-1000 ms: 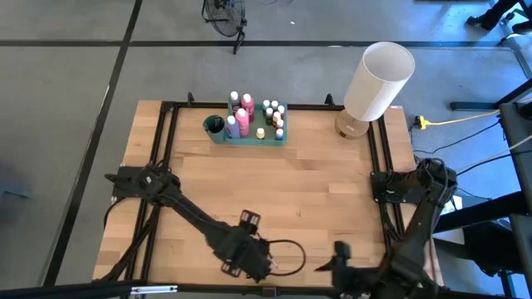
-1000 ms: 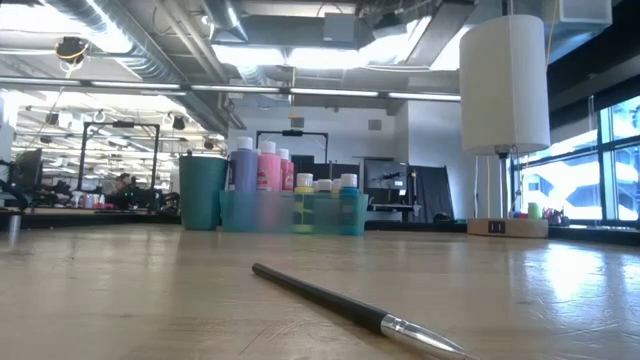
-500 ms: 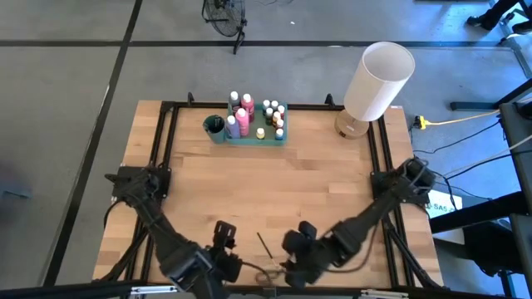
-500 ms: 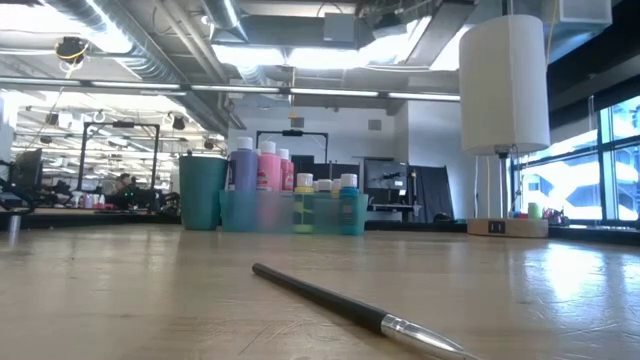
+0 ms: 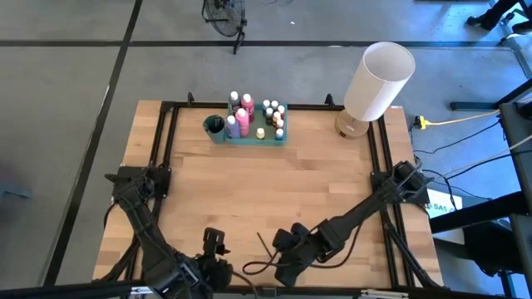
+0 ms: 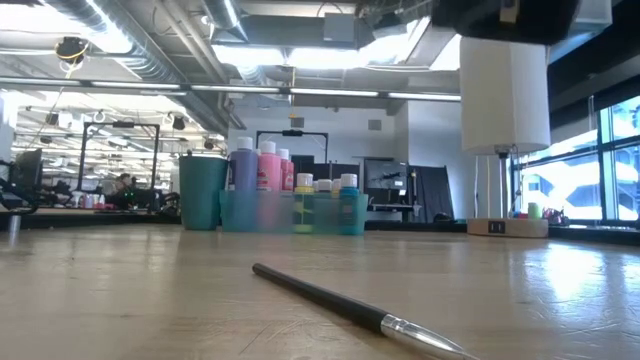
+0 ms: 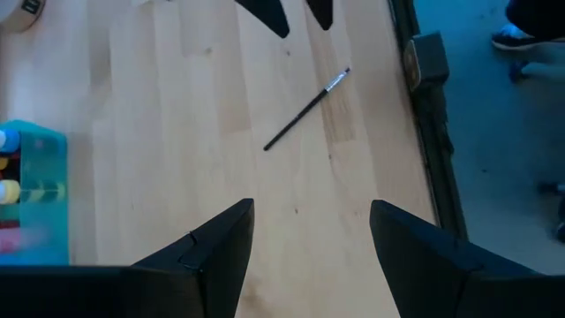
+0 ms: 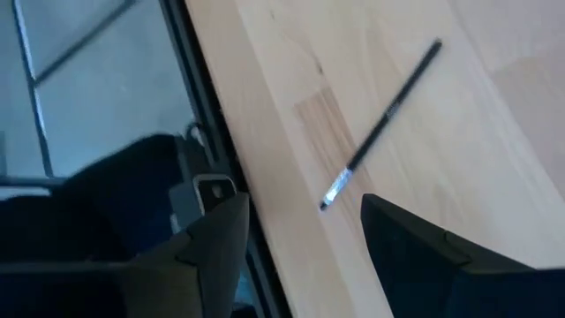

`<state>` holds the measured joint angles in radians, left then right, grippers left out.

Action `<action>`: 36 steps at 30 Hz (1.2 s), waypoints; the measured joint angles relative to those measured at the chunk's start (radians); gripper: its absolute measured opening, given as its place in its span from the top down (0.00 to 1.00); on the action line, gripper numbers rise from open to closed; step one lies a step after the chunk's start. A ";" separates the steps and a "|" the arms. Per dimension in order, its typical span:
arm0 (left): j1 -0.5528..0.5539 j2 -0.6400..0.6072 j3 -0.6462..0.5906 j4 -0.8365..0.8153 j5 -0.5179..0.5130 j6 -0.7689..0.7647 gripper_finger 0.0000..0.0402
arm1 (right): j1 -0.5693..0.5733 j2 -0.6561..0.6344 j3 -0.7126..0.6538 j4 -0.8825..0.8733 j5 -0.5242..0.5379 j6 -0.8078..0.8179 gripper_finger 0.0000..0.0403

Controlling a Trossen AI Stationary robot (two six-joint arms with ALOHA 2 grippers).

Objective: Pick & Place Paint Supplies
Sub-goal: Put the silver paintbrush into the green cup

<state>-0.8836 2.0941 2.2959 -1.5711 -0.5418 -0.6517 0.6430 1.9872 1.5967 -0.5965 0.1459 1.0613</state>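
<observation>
Your paintbrush (image 5: 266, 247) lies flat on the bare wooden surface (image 5: 283, 178) near the front edge, just beside the right pincer (image 5: 281, 267), which hovers above it with fingers spread, gripping nothing. The left pincer (image 5: 212, 270) waits nearby, also spread. Paint bottles (image 5: 243, 116) stand in the green tray (image 5: 283, 137) at the far edge, white lamp (image 5: 378, 81) in the corner.

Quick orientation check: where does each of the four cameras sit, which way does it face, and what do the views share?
High view: overhead, looking straight down on the table; both arms show, right gripper near the paintbrush.
Low view: table height, looking level past the paintbrush to the green tray.
Left wrist view: past the open left gripper across the table.
Right wrist view: down past its open fingers.
All four views show the paintbrush.
</observation>
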 joint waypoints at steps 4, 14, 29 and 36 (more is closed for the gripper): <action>0.015 0.000 0.000 0.000 -0.029 -0.027 0.44 | -0.006 0.021 0.000 -0.028 -0.046 -0.003 0.44; 0.057 0.001 0.000 0.000 -0.040 -0.045 0.44 | -0.028 0.065 0.000 -0.046 -0.057 -0.044 0.44; 0.026 0.002 0.000 0.000 -0.042 -0.116 0.44 | -0.006 0.089 0.001 0.021 -0.071 -0.051 0.44; 0.011 0.002 0.000 0.000 -0.052 -0.204 0.44 | 0.012 0.165 0.018 0.036 -0.073 -0.013 0.44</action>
<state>-0.8722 2.0960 2.2955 -1.5711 -0.5939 -0.8559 0.6551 2.1521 1.6149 -0.5608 0.0728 1.0481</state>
